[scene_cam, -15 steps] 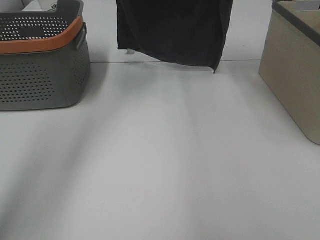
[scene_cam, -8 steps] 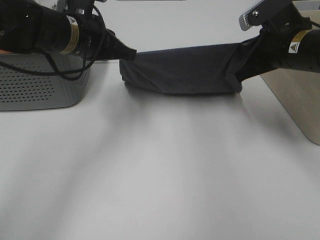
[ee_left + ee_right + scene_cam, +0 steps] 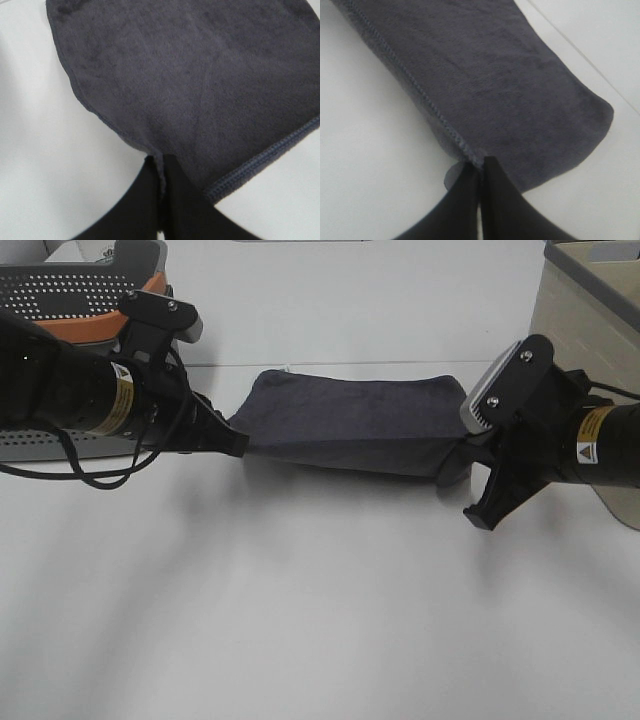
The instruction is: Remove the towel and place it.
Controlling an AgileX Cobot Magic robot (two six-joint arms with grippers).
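- White tabletop [image 3: 300,600] fills the scene, bare along its near half.
- The towel [image 3: 350,425], dark charcoal terry with a stitched hem, lies stretched left to right across the far middle of the table, its near edge held up by the grippers.
- The left gripper [image 3: 161,172] has its fingers pressed together on the towel's left end, with the cloth fanning away from the tips.
- The right gripper [image 3: 480,167] is pinched tight on the right near corner, just where the hem ends.
- A grey perforated basket [image 3: 70,285] with an orange rim stands at far left, behind the left arm.
- A beige bin [image 3: 590,330] stands at far right, behind the right arm.
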